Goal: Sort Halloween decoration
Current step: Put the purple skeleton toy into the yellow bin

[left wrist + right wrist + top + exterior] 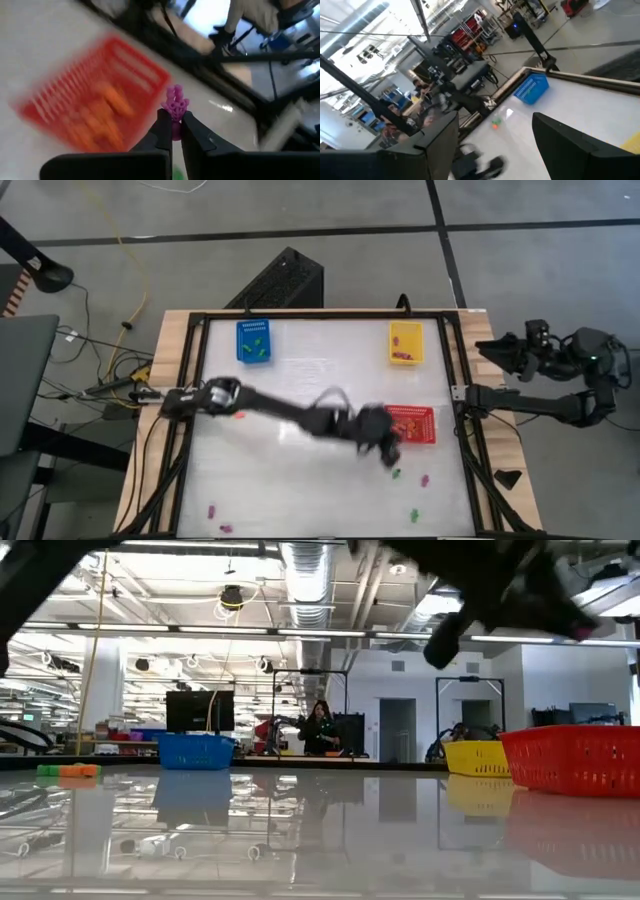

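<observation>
My left gripper point(173, 116) is shut on a small purple decoration piece point(175, 102). It hangs above the table next to the red basket point(412, 423), near the basket's near left corner point(388, 448). The red basket point(95, 107) holds orange pieces point(112, 107). Loose green point(396, 474) and purple pieces point(424, 479) lie on the table close by, with more at the near edge point(211, 508). An orange piece point(238, 416) lies near the left arm's base. My right gripper point(495, 150) is open and moving above the table's right edge point(520, 352). My left gripper pinches the purple piece by its lower end point(175, 125) between the two fingertips point(164, 122). The knobbly upper end point(175, 100) sticks out past the fingertips. The piece is lifted clear of the table.
A blue basket point(253, 340) with green pieces stands at the far left and a yellow basket point(405, 342) at the far right. A black frame point(462, 380) borders the table. In the low view, green and orange pieces point(68, 771) lie at the left. A person point(322, 728) stands far off in the room.
</observation>
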### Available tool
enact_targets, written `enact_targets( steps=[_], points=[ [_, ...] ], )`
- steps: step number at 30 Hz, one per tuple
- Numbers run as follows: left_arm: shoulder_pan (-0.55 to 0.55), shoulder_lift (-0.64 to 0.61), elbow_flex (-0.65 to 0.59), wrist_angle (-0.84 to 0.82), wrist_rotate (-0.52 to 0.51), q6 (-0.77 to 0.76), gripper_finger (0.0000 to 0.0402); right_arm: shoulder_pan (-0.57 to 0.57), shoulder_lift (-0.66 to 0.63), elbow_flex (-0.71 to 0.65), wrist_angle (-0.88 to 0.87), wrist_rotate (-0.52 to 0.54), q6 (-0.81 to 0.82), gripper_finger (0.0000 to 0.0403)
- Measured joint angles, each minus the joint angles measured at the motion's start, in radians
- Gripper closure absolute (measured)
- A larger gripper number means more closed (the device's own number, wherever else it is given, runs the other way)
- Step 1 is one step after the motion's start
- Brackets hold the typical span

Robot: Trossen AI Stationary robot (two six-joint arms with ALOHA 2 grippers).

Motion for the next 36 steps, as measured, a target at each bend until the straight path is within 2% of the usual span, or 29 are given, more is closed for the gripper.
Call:
enact_targets(
  steps=[5, 11, 18, 22, 25, 36],
  points=[
    [0.170, 0.002, -0.001, 0.110, 0.177, 0.077, 0.0401, -0.028, 0.081, -0.027, 0.134, -0.006, 0.001, 0.0122],
    [0.354, 0.001, 0.000, 0.158, 0.255, 0.052, 0.0401, -0.026, 0.190, -0.033, 0.221, -0.021, -0.011, 0.0122],
    [0.473, 0.000, 0.001, 0.162, 0.289, 0.075, 0.0401, 0.013, 0.290, -0.034, 0.268, -0.031, -0.008, 0.0122],
    [0.512, 0.013, 0.006, 0.177, 0.300, 0.094, 0.0401, 0.033, 0.317, -0.034, 0.330, -0.013, -0.031, 0.0122],
    [0.520, 0.064, 0.044, 0.169, 0.360, 0.079, 0.0401, 0.040, 0.324, -0.034, 0.363, -0.002, -0.042, 0.0122],
    [0.514, 0.320, 0.347, 0.100, 0.433, 0.026, 0.0401, 0.043, 0.325, -0.033, 0.377, 0.025, 0.018, 0.0122]
  ],
)
